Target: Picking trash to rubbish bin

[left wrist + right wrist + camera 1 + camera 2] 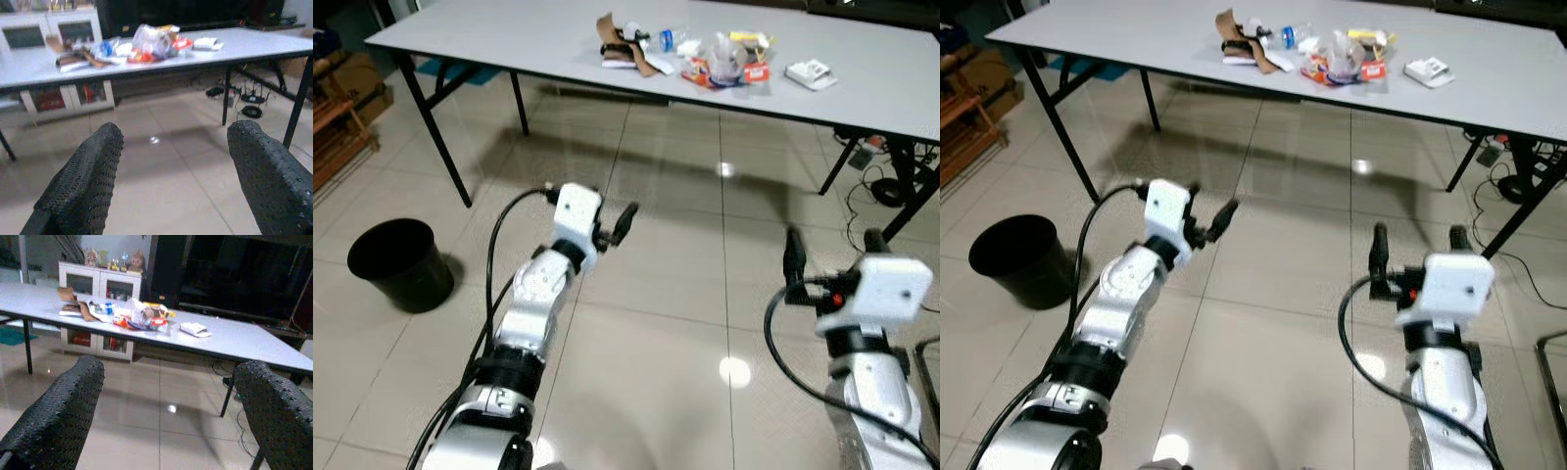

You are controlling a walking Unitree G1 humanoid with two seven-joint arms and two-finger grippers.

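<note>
A: Why do the left gripper [625, 223] and right gripper [830, 252] hang spread and empty?
B: The trash [685, 54] sits on the tabletop [509, 39] ahead, out of reach; the bin [401, 262] waits on the floor, left.

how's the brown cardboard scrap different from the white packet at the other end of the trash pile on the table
The brown cardboard scrap is torn, bent and partly sticking up; the white packet lies flat and looks whole. The cardboard sits at the pile's left end, touching other litter, while the packet lies apart at the right end. Both rest on the grey table, untouched by either gripper.
</note>
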